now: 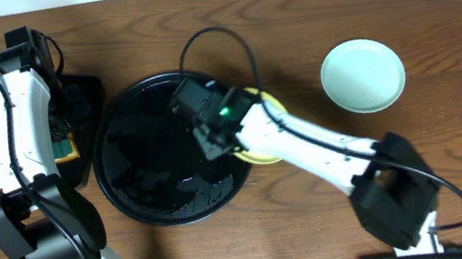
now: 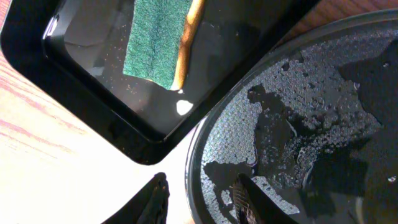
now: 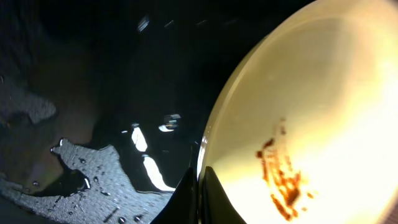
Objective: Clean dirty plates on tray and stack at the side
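Observation:
My right gripper (image 3: 200,171) is shut on the rim of a pale yellow plate (image 3: 323,112) that carries a brown smear (image 3: 283,177). From overhead this plate (image 1: 265,154) sits tilted at the right edge of the round black tray (image 1: 111,181), mostly hidden under the right gripper (image 1: 214,141). The tray's wet floor (image 3: 93,168) lies beneath the plate. A clean mint-green plate (image 1: 363,76) rests on the table at the right. My left gripper (image 2: 202,196) is open, its fingers in the air well above the trays.
A smaller rectangular black tray (image 2: 124,134) lies left of the round one and holds a green and yellow sponge (image 2: 155,37). The left arm (image 1: 20,116) stretches over it. Water beads cover the round tray's floor (image 2: 298,124).

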`<state>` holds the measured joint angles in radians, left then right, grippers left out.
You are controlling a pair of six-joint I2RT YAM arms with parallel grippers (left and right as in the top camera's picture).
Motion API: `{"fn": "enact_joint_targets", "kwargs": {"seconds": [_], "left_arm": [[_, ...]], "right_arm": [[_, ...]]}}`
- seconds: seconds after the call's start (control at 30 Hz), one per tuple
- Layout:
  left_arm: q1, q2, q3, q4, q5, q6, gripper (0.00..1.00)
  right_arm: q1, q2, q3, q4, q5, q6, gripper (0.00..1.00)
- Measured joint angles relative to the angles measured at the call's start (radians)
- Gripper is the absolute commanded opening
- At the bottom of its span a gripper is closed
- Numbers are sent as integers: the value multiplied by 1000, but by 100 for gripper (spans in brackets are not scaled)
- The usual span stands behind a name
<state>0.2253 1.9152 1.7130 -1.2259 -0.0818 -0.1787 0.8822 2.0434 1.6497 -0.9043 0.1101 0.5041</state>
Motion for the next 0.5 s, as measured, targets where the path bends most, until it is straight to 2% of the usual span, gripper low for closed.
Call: {"fn": "enact_joint_targets", "kwargs": {"seconds": [0.23,0.37,0.5], "left_arm": [[0,0,0,-4,0,0,36],[0,0,0,-5,0,0,36],[0,0,0,-7,0,0,36]], "right_arm": [[80,210,102,-47,-11,-63,2],[107,240,194,-67,-17,-111,1],[121,251,202,-69,-29,-133,1]]}}
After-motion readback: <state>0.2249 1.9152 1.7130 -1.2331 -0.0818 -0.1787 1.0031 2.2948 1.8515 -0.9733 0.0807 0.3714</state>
